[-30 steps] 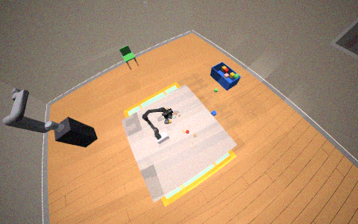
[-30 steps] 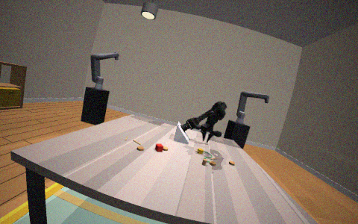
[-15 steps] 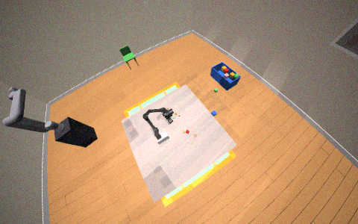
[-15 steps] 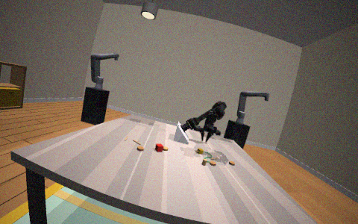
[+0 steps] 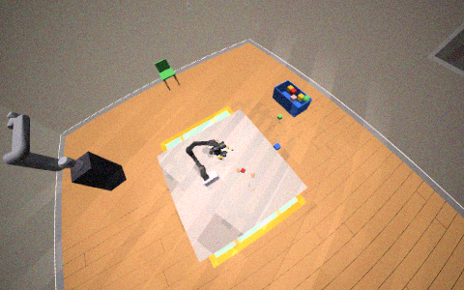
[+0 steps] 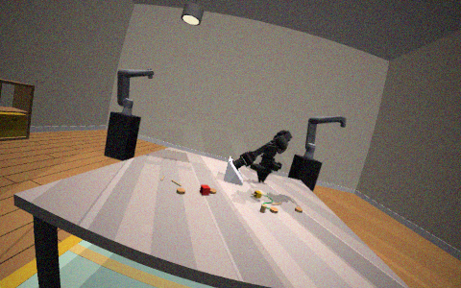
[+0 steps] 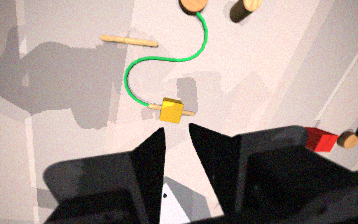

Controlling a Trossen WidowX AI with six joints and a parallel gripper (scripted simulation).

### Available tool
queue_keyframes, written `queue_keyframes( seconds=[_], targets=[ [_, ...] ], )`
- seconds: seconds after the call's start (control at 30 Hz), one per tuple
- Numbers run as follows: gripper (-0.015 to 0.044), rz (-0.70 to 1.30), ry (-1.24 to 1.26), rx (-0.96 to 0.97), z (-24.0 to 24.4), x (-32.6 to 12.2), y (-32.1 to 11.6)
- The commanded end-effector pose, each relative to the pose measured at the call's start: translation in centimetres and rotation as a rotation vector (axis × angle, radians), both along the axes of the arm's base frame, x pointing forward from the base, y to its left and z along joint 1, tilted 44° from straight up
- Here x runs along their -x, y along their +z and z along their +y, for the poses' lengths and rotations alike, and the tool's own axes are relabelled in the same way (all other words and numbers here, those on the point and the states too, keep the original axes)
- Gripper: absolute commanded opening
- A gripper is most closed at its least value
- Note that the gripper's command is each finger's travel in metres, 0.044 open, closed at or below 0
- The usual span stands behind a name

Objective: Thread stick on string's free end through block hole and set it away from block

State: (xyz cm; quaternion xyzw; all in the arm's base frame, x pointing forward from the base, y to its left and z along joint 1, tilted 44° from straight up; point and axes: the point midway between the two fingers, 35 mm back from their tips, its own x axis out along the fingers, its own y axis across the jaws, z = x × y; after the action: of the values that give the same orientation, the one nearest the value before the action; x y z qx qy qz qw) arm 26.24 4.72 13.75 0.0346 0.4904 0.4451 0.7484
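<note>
The yellow block (image 7: 171,111) (image 6: 257,194) (image 5: 220,157) stands on the table. A thin wooden stick (image 7: 188,113) sits through its hole, one end showing at each side. The green string (image 7: 206,37) joins the stick's left end in the wrist view and curves to the round wooden button (image 7: 193,5) (image 6: 274,209). No string shows on the stick's far side of the block. My gripper (image 7: 176,129) (image 6: 261,180) is partly open, with nothing between its fingertips. It hangs above the table, apart from the block and stick.
A loose stick (image 7: 129,41) lies near the string. A wooden cylinder (image 7: 245,11) (image 6: 263,208) stands near the button. A red cube (image 7: 320,140) (image 6: 205,190) is beside another wooden disc (image 7: 347,139). Further discs (image 6: 299,209) (image 6: 181,190) and a stick (image 6: 176,182) lie farther off.
</note>
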Motion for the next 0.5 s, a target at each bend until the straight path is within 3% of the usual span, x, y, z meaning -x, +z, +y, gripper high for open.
queue_keyframes(
  seconds=[0.0,0.33,0.47],
  targets=[
    [0.0123,-0.546,0.563,0.111,-1.35,-0.66,-1.4],
    [0.0123,-0.856,0.879,0.165,-1.78,-0.82,-1.79],
    [0.0123,-0.863,0.886,0.166,-1.79,-0.82,-1.8]
  ],
)
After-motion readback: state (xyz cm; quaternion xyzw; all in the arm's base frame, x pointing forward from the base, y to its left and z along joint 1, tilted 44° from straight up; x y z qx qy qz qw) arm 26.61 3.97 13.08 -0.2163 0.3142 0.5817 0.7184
